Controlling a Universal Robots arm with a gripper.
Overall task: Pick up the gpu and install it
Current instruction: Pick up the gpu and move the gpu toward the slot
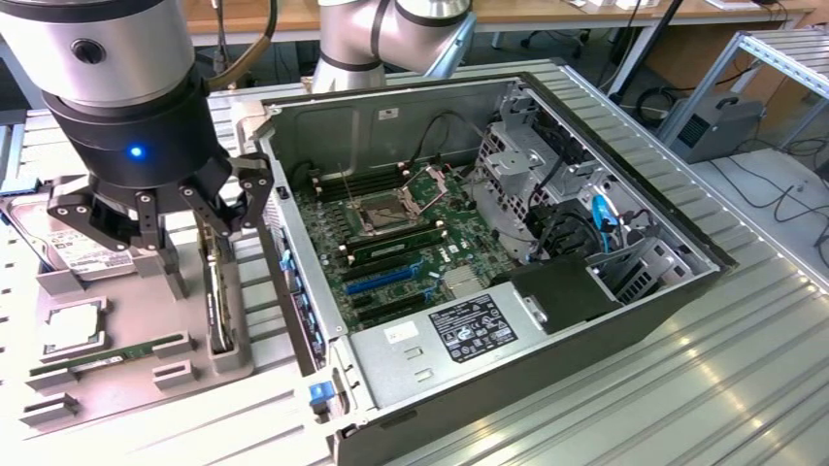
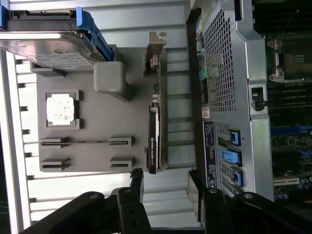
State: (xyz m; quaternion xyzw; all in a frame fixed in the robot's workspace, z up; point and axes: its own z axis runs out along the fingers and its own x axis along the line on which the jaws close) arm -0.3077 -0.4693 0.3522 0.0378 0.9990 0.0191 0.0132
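We are seeing a lab: an opened computer case (image 1: 388, 107) is sitting on an aluminium bench (image 1: 725, 388), desks (image 1: 545, 12) standing at twelve o'clock.

Nothing legible: print on the label (image 1: 472, 328) of the power supply (image 1: 388, 342) cannot be made out.

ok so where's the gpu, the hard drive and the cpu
gpu (image 2: 154, 141), wrist view, dark edge of the card
hard drive (image 2: 44, 48), wrist view, silver top face
cpu (image 2: 62, 109), wrist view, middle of its lid
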